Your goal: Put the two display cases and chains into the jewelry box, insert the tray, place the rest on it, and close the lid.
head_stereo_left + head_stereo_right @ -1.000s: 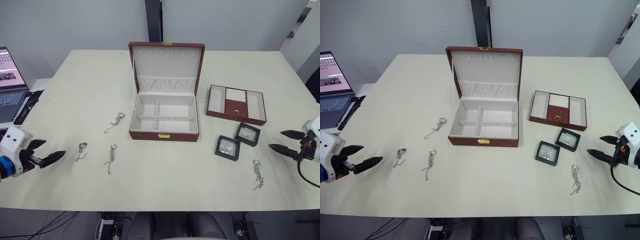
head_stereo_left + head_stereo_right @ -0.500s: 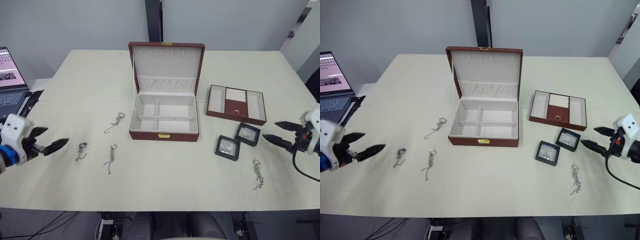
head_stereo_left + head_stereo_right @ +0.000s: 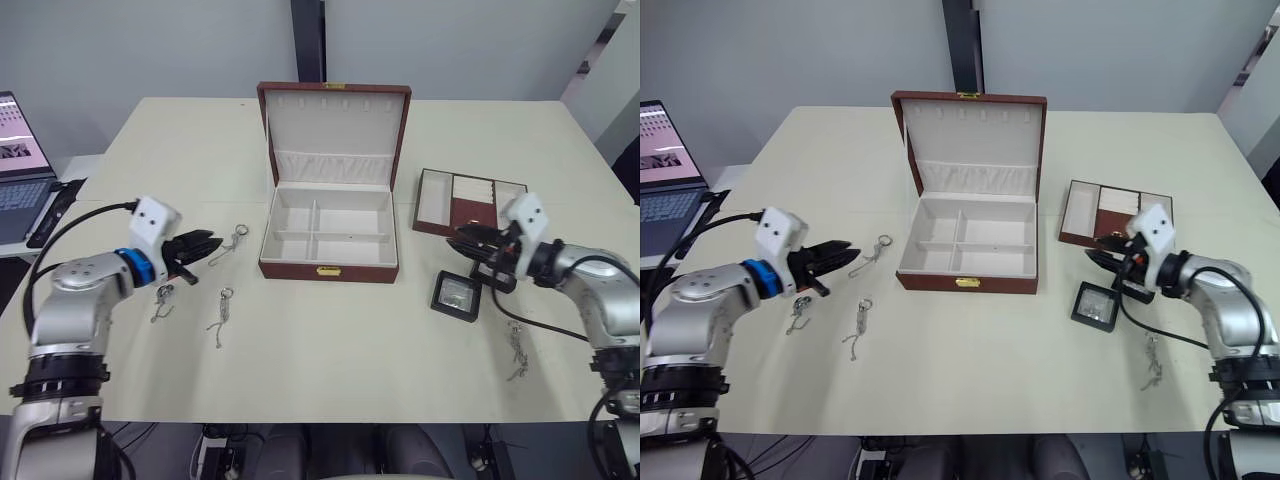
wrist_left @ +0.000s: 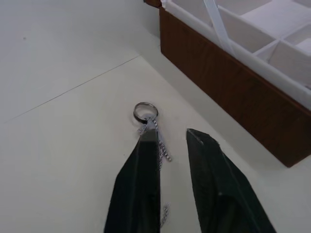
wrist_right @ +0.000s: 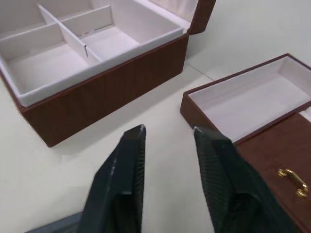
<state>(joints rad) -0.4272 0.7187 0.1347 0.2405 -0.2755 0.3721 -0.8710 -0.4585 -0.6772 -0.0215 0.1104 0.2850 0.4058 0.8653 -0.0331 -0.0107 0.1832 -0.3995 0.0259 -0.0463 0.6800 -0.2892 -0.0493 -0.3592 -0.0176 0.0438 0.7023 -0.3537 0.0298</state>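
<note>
The left hand [image 4: 172, 138] is hovering, fingers nearly closed, over a chain [image 4: 148, 119] beside the open jewelry box [image 3: 330, 235]. The right hand [image 5: 167, 133], partly closed, is hanging between box and tray [image 3: 470, 205]. No writing is showing.

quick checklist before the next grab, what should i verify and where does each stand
1. Jewelry box lid up, compartments bare: ok.
2. Left gripper fingers open: no, nearly closed.
3. Left gripper lined up on chain: ok, ring sits just past one fingertip.
4. Right gripper fingers open: only partly.
5. Right gripper over a display case: cannot tell, the far one is hidden behind it.
6. Tray out of the box: ok.
</note>
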